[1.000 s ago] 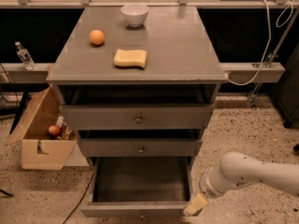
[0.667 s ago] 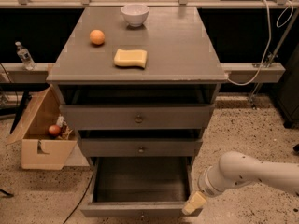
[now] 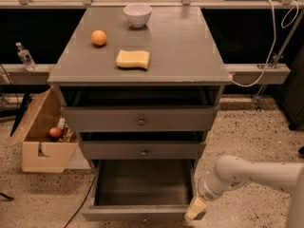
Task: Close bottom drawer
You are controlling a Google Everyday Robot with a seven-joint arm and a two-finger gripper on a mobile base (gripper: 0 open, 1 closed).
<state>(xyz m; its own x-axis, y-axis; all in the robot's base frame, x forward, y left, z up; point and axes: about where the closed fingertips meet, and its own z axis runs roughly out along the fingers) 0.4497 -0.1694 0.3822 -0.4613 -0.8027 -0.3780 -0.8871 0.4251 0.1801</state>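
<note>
The bottom drawer of the grey cabinet is pulled far out, its dark interior showing and its thin front at the lower edge of the view. The middle drawer and top drawer stand slightly out. My white arm comes in from the right, and the gripper sits low at the bottom drawer's front right corner, touching or almost touching the front.
On the cabinet top are a white bowl, an orange and a yellow sponge. An open cardboard box stands on the floor to the left. A dark cable runs on the floor near the drawer's left side.
The gripper has stayed at the drawer's front right corner, moving down a little. The drawer is as far out as before.
</note>
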